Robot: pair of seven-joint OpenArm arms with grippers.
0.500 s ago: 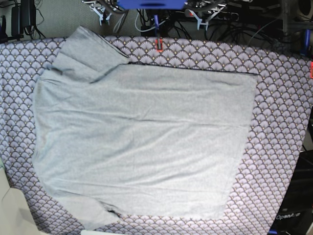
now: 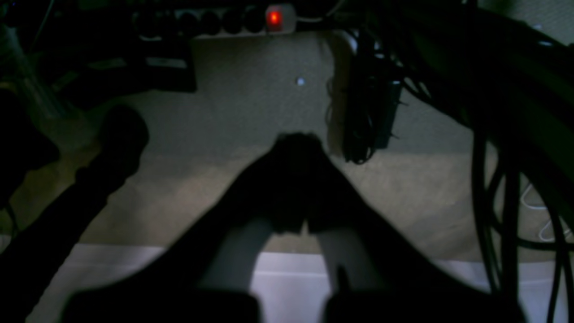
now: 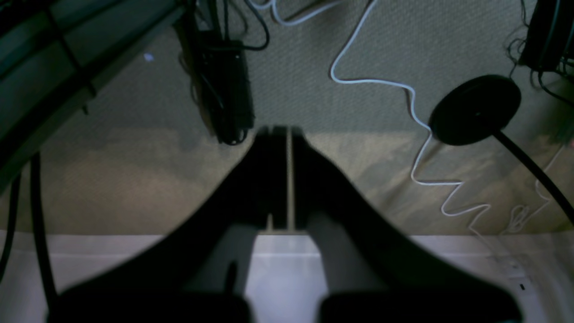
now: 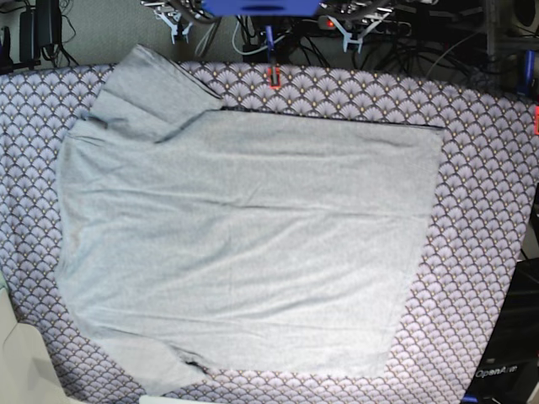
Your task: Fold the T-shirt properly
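Purple scallop-patterned tabletop carries the T-shirt spread flat, long axis left-right, sleeves at view left; both pincers parked beyond the far edge; left pincer pressed together; right pincer nearly pressed together, nearer the sleeves.

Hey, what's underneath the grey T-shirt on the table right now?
The T-shirt lies spread flat on the purple scallop-patterned table cloth, which shows all around it. Whatever sits directly beneath the shirt is covered, so anything else there cannot be seen.
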